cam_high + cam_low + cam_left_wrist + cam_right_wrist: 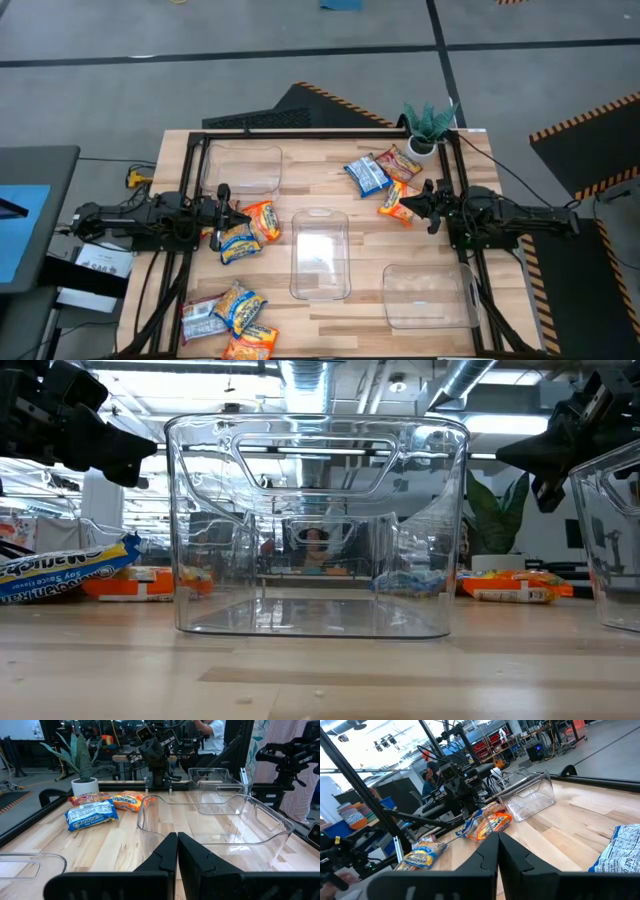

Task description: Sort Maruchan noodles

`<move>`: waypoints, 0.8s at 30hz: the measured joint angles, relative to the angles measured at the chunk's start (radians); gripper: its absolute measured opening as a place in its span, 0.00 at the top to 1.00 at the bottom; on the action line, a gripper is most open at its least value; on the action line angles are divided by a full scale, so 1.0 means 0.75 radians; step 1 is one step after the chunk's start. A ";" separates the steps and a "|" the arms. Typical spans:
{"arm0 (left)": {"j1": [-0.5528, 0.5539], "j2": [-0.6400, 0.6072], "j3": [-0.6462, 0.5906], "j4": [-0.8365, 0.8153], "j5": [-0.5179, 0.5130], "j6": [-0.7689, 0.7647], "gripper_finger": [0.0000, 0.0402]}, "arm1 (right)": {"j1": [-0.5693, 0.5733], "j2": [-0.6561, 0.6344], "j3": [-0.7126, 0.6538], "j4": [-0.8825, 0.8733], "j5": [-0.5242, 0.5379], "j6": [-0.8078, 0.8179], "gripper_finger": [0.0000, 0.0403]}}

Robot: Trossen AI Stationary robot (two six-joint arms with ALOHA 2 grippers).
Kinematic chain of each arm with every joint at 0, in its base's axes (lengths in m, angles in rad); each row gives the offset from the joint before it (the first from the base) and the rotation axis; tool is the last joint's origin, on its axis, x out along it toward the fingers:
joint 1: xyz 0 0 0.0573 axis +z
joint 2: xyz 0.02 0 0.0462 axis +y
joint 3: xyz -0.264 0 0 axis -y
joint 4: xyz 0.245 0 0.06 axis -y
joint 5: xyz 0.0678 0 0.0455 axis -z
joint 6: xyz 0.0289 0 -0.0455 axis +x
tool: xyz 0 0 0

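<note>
Scattered in three clusters across the pale wooden tabletop (330,190) in the high view:

- **Centre left:** a blue-and-yellow flat plastic ramen packet (239,243), an orange one (264,220) and a third partly hidden under the left gripper.
- **Lower left:** a silver and red-brown packet (202,318), a second blue packet (241,307) and a second orange packet (250,346).
- **Upper right:** a third blue packet (366,175), a red-brown packet (401,162) and a third orange packet (397,203).

Left gripper (177,836) at centre left of the high view, fingers pressed together on nothing, over the first cluster. Right gripper (498,836) at centre right, likewise closed and empty, near the third orange packet. Three clear rectangular plastic bins, upper left (243,152), centre (320,215) and lower right (428,270), all without packets.

Probably light and crinkly, with slick film over a stiff, brittle noodle block. Likely to skid on the wood and to crack under a hard squeeze. Best pinched across the short width at a free edge, or by the crimped end seal, fingers spread first.

"Maruchan" legible in the left wrist view on the third blue and third orange packets. Tilted lettering at the low view's left, with smaller print that seems to say "Soy Sauce".
</note>
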 joint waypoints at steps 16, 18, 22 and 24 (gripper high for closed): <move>0.002 0.000 0.000 0.118 -0.082 -0.059 1.00 | 0.000 0.000 0.000 0.000 0.000 0.000 0.92; 0.002 0.000 0.000 0.166 -0.084 -0.072 1.00 | 0.000 0.000 0.000 0.000 0.000 0.000 0.92; 0.002 0.001 0.009 0.242 -0.070 -0.061 1.00 | 0.000 0.000 0.000 0.000 0.000 0.000 0.92; -0.001 0.032 0.039 0.239 -0.048 -0.084 1.00 | 0.000 0.000 0.000 0.000 0.000 0.000 0.92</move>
